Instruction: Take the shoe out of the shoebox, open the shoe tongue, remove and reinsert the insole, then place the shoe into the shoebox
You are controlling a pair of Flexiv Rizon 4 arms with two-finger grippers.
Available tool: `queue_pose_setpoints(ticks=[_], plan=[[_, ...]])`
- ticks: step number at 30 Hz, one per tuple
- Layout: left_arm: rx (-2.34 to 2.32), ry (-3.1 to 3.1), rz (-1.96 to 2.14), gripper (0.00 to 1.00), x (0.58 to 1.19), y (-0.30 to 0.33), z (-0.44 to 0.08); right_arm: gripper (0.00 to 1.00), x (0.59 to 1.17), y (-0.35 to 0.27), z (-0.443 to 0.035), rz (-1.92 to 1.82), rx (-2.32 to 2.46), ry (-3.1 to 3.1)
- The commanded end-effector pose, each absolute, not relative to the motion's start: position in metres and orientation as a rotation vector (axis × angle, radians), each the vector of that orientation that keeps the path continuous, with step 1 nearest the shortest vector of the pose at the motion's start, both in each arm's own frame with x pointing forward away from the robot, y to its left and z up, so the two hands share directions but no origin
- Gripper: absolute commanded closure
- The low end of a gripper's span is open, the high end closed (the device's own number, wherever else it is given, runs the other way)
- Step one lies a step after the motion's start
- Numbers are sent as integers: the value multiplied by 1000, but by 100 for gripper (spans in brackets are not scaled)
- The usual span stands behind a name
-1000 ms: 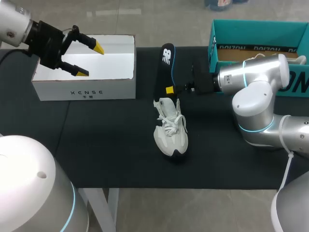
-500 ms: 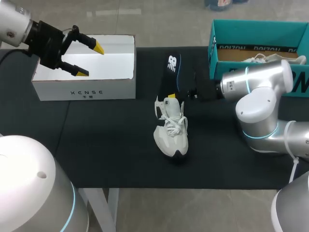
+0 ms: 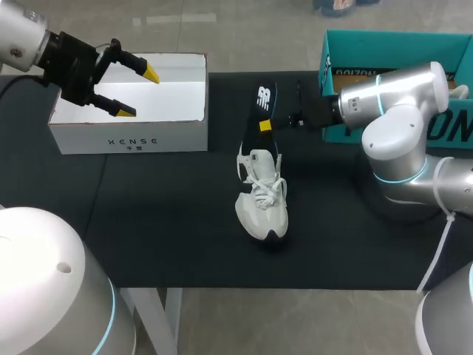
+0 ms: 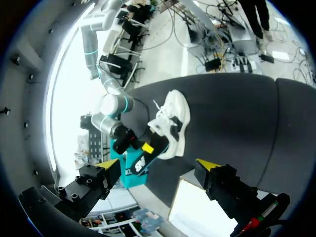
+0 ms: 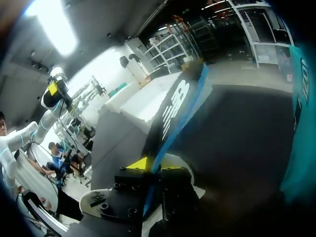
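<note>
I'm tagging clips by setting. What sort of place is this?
Likely a robot test bench: a black table holding a white shoe and teal shoebox, with the right gripper gripping the insole.

Table: black matte rectangular tabletop (image 3: 162, 229), spanning the head view's width.
Legs: white metal table legs (image 3: 171, 314), under its near edge.

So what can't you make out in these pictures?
Shoe opening: head view, the laces and the insole cover it, so whether the insole's end is inside cannot be told.
Shoebox inside: head view, the right arm hides most of it.
White box: left wrist view, only a corner shows, cut off by the edge.
</note>
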State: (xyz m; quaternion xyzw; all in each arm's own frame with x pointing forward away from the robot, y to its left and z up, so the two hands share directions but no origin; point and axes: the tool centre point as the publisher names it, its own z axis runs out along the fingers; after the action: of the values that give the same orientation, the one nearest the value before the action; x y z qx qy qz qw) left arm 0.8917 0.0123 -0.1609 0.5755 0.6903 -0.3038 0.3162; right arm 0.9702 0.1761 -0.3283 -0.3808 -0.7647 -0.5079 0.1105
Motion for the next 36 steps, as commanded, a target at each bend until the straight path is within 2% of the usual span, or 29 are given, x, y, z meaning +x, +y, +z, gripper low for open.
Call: queue_pose_setpoints(ticks=[1,9,15,17,20,28,32,36], plan=[[1518,1821,-797,0,892,12,-160,100,962,176,-334,-1439,-1125,-2256],[1518,1821,-797,0,892,12,-160,100,920,181,-354,-1361,-1129,-2222],[1518,1821,-797,0,892,12,-160,100,912,180,-359,-1369,-1164,-2183],[1518,1821,-797,0,892,12,-160,78,919,178,-354,-1377,-1162,-2192],[1518,1821,-797,0,892,12,-160,72,935,176,-346,-1400,-1146,-2214],[1518,1821,-797,0,892,12,-160,77,977,177,-328,-1424,-1083,-2272],[1518,1821,-797,0,892,12,-160,85,991,174,-323,-1433,-1088,-2284],[1518,1821,-797,0,892,12,-160,100,989,172,-324,-1444,-1109,-2275]])
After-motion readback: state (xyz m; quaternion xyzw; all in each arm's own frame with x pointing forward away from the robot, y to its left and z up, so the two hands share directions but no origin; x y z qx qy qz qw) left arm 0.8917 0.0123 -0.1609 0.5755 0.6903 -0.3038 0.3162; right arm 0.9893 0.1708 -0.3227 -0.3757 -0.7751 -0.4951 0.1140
